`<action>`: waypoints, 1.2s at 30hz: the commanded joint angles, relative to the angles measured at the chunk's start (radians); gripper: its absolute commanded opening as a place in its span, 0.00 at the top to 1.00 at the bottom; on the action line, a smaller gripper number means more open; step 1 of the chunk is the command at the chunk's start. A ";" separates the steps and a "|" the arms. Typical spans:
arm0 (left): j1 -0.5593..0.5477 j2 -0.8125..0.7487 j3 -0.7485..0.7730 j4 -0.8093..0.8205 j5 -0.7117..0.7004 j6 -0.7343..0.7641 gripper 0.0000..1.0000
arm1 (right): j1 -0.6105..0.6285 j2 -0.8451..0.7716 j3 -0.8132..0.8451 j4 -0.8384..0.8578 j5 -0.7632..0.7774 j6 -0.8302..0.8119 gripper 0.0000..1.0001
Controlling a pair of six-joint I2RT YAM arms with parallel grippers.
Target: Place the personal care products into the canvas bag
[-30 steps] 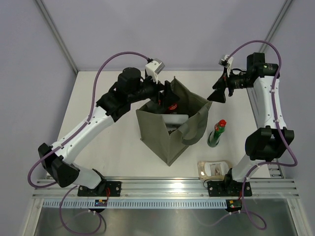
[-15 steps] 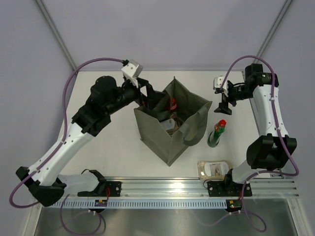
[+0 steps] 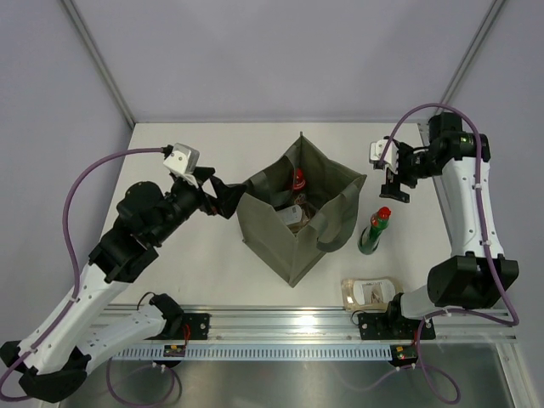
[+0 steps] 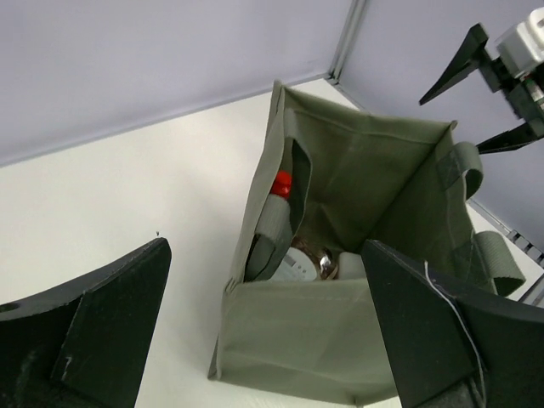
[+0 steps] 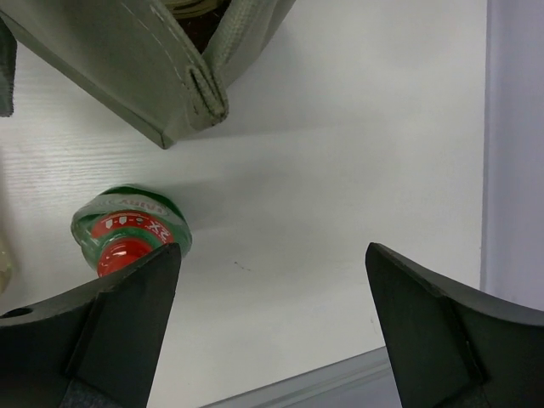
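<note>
The olive-grey canvas bag (image 3: 289,234) stands open mid-table. Inside it I see a red bottle (image 3: 297,180) and a white container (image 3: 293,218); the left wrist view shows the bag (image 4: 340,340), a red cap (image 4: 282,181) and the white container (image 4: 299,263). My left gripper (image 3: 223,197) is open and empty, just left of the bag (image 4: 268,323). A dark green red-capped bottle (image 3: 374,231) stands upright right of the bag. My right gripper (image 3: 395,183) is open and empty above and behind that bottle (image 5: 127,225). A beige pouch (image 3: 370,291) lies near the front edge.
The bag's loop handle (image 3: 331,225) hangs over its right side, close to the green bottle. The metal rail (image 3: 289,319) runs along the table's front edge. Grey walls stand behind and to both sides.
My left gripper has drawn back from the bag to the left, open. My right gripper has moved down and nearer the green bottle.
</note>
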State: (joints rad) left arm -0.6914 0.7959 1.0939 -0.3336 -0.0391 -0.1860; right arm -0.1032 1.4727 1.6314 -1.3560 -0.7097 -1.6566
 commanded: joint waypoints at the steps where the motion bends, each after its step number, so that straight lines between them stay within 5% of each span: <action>1: 0.004 -0.049 -0.028 0.008 -0.067 -0.032 0.01 | 0.020 -0.005 0.045 -0.281 0.032 0.223 0.05; 14: 0.006 -0.066 -0.038 -0.010 -0.093 -0.024 0.01 | 0.215 -0.204 -0.270 0.127 0.239 1.014 0.00; 18: 0.006 -0.066 -0.054 0.002 -0.090 -0.027 0.01 | 0.246 -0.317 -0.454 0.380 0.504 1.288 0.00; 22: 0.007 -0.060 -0.063 0.018 -0.082 -0.027 0.01 | 0.249 -0.325 -0.502 0.431 0.703 1.447 0.01; 29: 0.009 -0.035 -0.051 0.016 -0.077 -0.013 0.01 | 0.249 -0.328 -0.492 0.532 0.726 1.537 0.00; 36: 0.010 -0.055 -0.055 -0.001 -0.097 -0.012 0.01 | 0.247 -0.371 -0.541 0.460 0.745 1.638 0.01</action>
State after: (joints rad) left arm -0.6861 0.7609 1.0363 -0.3687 -0.1081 -0.2089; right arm 0.1394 1.1492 1.1172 -0.9016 0.0116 -0.1059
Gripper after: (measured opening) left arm 0.984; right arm 0.993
